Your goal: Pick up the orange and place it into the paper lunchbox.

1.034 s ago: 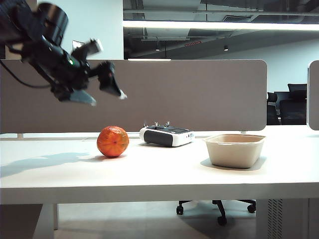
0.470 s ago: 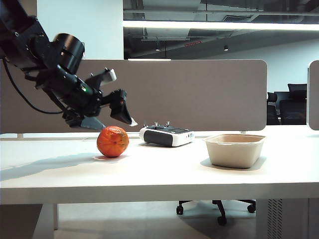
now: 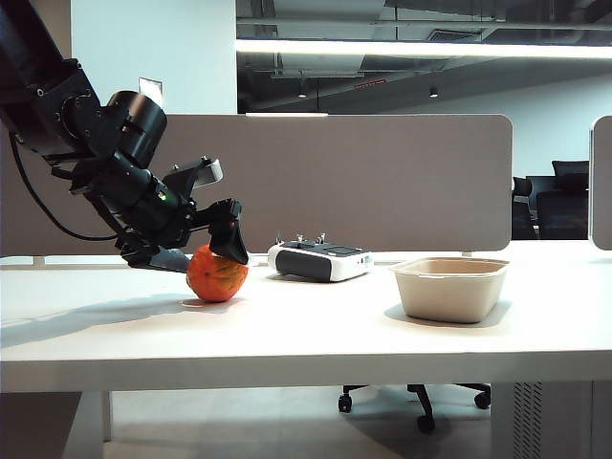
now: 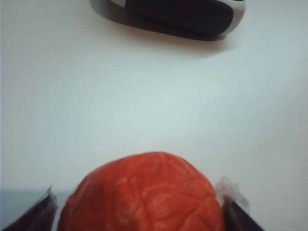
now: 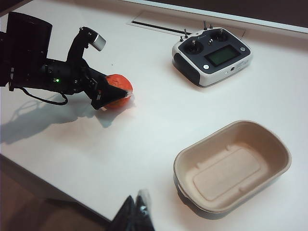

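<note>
Writing: none legible on controller [image 5: 211, 56]. Left gripper [image 3: 203, 256] angled down, jaws spread wide astride orange [image 3: 217, 273] on table [image 3: 306, 335]. Paper lunchbox [image 3: 449, 288] well apart. Right gripper [image 5: 134, 214] above table edge, opening unclear.

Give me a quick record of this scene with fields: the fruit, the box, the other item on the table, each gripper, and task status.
orange: on the white table, between the open fingers of the left gripper
paper lunchbox: empty, upright, apart from the orange
controller: white and black, on the table behind the orange and lunchbox
left gripper: open, straddling the orange, not closed on it
right gripper: only the fingertips show, over the table edge near the lunchbox; holds nothing visible
status: orange not yet lifted
</note>
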Available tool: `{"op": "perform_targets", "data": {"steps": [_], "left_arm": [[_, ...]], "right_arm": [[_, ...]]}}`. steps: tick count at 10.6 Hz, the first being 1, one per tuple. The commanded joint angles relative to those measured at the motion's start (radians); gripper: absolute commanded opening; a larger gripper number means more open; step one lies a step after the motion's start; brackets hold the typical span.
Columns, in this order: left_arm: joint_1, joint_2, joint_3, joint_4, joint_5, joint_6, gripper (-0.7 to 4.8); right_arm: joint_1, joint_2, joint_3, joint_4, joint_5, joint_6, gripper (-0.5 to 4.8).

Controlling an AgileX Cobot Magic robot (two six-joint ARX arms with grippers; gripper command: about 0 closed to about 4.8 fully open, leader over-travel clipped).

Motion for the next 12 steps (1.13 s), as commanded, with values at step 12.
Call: {"op": "perform_targets", "data": {"steps": [12], "left_arm": [[-0.012, -0.080, 0.090, -0.064, 0.117, 0.010, 3.71]], "right_arm": [[0.001, -0.003, 0.005, -0.107, 0.006, 0.000, -0.05]]}}
